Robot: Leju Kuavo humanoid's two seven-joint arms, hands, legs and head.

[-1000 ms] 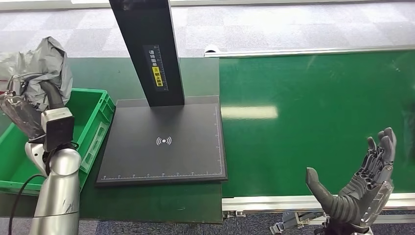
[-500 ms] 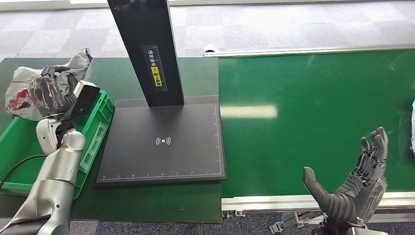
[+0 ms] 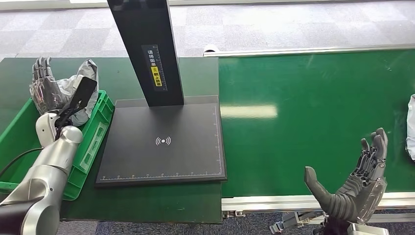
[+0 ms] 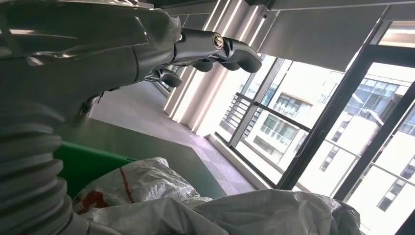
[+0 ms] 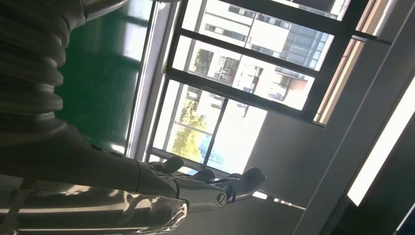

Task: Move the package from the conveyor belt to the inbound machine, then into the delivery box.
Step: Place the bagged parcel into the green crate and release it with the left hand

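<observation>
A crumpled grey package (image 3: 86, 78) with red print lies at the far corner of the green delivery box (image 3: 91, 143); in the left wrist view the same package (image 4: 205, 213) sits under the hand. My left hand (image 3: 43, 87) is above the box beside the package, fingers stretched out (image 4: 215, 46) and holding nothing. The black inbound machine plate (image 3: 164, 142) is bare, with its column (image 3: 147, 49) behind. My right hand (image 3: 359, 188) hovers open at the front edge of the green conveyor belt (image 3: 313, 112). A second pale package (image 3: 411, 127) shows at the belt's right edge.
The machine's tall black column rises between the box and the belt. A silver rail (image 3: 293, 201) borders the belt's near edge. Grey carpet floor (image 3: 274, 24) lies beyond the table.
My left hand carried the grey package over the box and let it go; its fingers are now straight. A pale package has come further in at the belt's right edge. The right hand barely moved.
</observation>
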